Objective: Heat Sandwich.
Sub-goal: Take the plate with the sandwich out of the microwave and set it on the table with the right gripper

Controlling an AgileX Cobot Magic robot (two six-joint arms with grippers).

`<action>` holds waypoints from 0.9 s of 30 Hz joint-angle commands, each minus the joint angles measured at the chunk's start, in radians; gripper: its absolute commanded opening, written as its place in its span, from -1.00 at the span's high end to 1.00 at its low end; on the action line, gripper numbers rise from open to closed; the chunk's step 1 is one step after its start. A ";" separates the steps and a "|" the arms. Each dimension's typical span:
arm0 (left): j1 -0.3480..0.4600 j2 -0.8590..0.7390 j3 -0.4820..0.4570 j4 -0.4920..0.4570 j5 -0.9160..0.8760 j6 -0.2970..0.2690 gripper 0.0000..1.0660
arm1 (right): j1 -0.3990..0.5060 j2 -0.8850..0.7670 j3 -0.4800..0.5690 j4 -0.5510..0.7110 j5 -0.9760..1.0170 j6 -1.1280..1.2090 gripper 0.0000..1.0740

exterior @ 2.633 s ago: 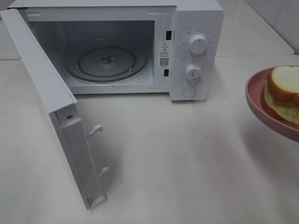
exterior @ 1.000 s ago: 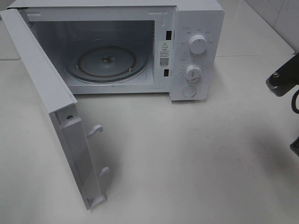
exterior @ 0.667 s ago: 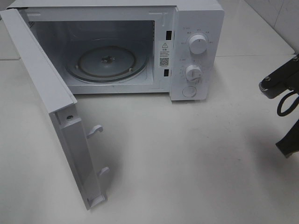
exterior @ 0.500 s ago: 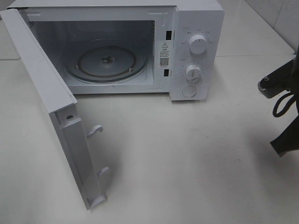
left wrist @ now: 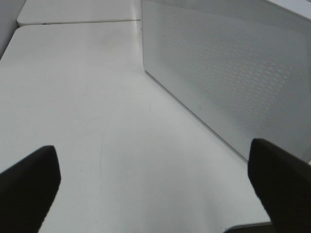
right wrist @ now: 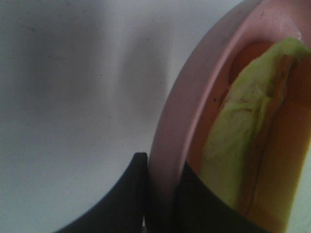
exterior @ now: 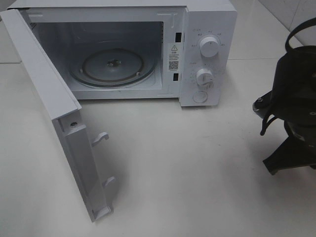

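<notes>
While the microwave (exterior: 123, 49) stands with its door (exterior: 54, 113) swung wide and the glass turntable (exterior: 112, 66) bare, we see the big change at the right edge of the high view: the right arm (exterior: 294, 103) now bulks dark and large there, where half a second ago only a small part of its frame and cable showed, and before that even less. A couple of seconds back the pink plate with the sandwich was in plain sight at that edge; now the high view shows neither, since the arm itself covers that spot.

In the right wrist view we find them: the right claw (right wrist: 160, 194) is narrowed onto the rim of the pink plate (right wrist: 194, 97), one finger outside the rim and one inside, and the sandwich (right wrist: 248, 145) lies on the plate, its pale green filling and orange crust close to the lens. We cannot tell whether the plate is clear of the white surface (exterior: 197, 173).

The left claw (left wrist: 155, 189) is spread wide with nothing between its fingers, near the mesh face of the open door.

We judge the plate is gripped and being carried toward the open cavity, with the loading not yet done.
</notes>
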State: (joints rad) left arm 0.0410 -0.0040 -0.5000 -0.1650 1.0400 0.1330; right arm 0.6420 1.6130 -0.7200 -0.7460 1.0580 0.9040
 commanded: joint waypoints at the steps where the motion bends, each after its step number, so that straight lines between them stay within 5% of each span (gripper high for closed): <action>1: -0.004 -0.020 0.004 -0.008 -0.003 -0.003 -0.90 | -0.005 0.038 -0.002 -0.059 0.007 0.036 0.90; 27: -0.004 -0.020 0.004 -0.008 -0.003 -0.003 -0.90 | -0.008 0.269 -0.002 -0.190 -0.140 0.204 0.87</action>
State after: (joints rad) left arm 0.0410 -0.0040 -0.5000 -0.1650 1.0400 0.1330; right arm 0.6400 1.8780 -0.7230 -0.9020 0.8930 1.0920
